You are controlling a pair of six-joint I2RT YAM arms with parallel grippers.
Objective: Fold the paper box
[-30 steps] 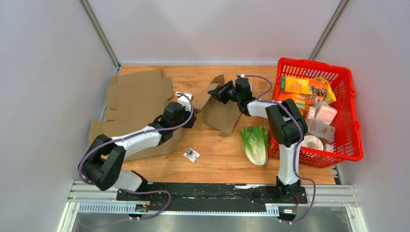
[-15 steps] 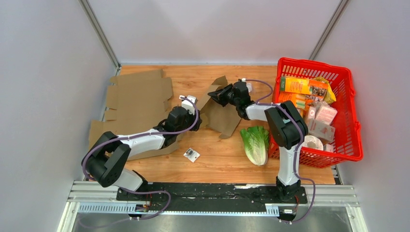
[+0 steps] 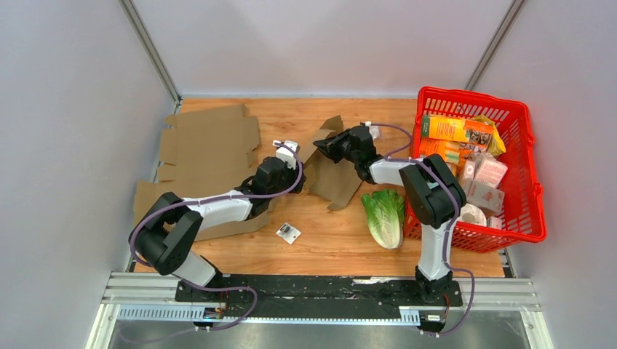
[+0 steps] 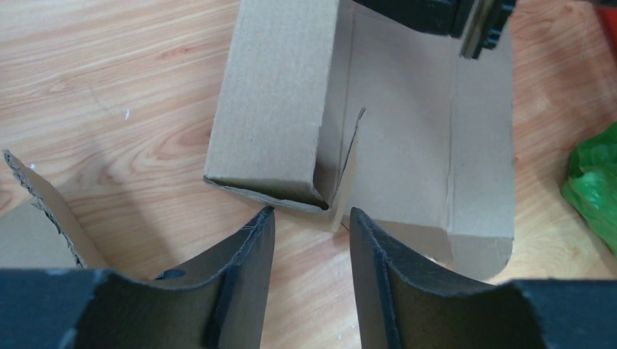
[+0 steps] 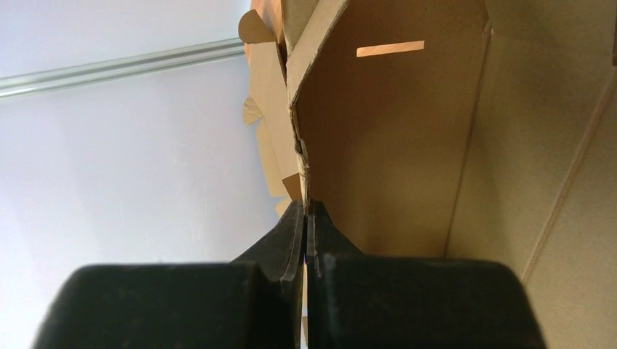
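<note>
The paper box (image 3: 333, 177) is a brown cardboard blank lying half open on the wooden table, one side wall (image 4: 273, 94) folded up. My right gripper (image 3: 327, 147) is shut on the thin edge of its far flap, and in the right wrist view (image 5: 306, 209) the cardboard edge runs between the pressed fingers. My left gripper (image 3: 295, 173) stands open just short of the box's near corner (image 4: 331, 211), in the left wrist view (image 4: 311, 218) with bare table between its fingers. It holds nothing.
Flat cardboard sheets (image 3: 211, 142) lie under and behind my left arm. A lettuce (image 3: 384, 214) lies right of the box. A red basket (image 3: 535, 174) full of groceries stands at the right. A small packet (image 3: 289, 233) sits near the front.
My left gripper has opened wider and stands just off the box's near corner. My right gripper has barely moved, still pinching the flap.
</note>
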